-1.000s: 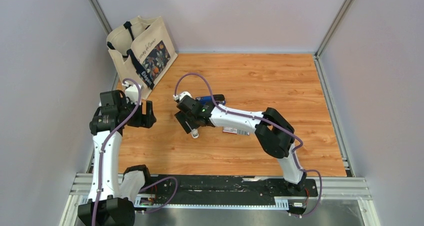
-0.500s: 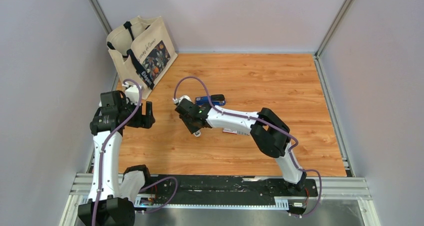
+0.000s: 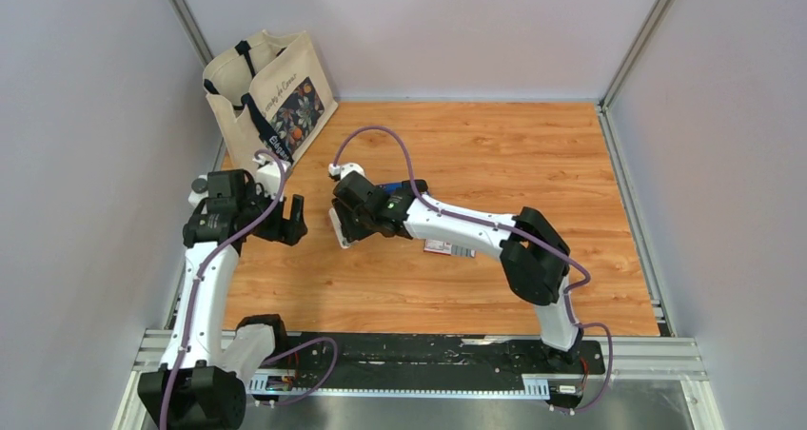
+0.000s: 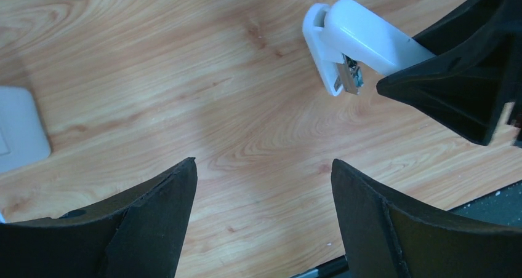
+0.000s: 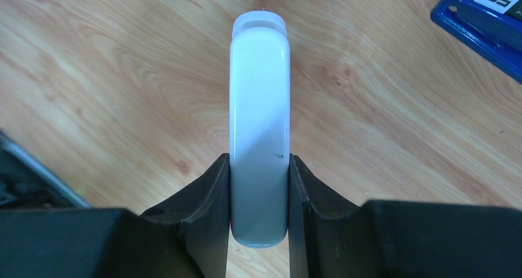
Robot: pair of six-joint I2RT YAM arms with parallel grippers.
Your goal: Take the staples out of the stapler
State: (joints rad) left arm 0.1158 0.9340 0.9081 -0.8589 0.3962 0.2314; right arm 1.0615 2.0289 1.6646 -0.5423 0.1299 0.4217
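Observation:
My right gripper (image 3: 344, 226) is shut on a small white stapler (image 5: 259, 106) and holds it by its sides, just above the wood. In the left wrist view the white stapler (image 4: 363, 41) shows a hinged white base and a metal mouth, sticking out of the right gripper's black fingers (image 4: 468, 87). A slim blue stapler with a dark end (image 3: 400, 186) lies on the table behind the right wrist; its corner shows in the right wrist view (image 5: 489, 26). My left gripper (image 3: 290, 223) is open and empty (image 4: 265, 186), a short way left of the white stapler.
A small red-and-white box (image 3: 447, 249) lies under the right forearm. A cream tote bag (image 3: 276, 107) stands at the back left corner. Grey walls close in the table on three sides. A black rail (image 3: 428, 354) runs along the near edge.
My right gripper has swung the white stapler a little left and back, toward the left gripper. My left gripper has shifted right toward it. The blue stapler and box have not moved.

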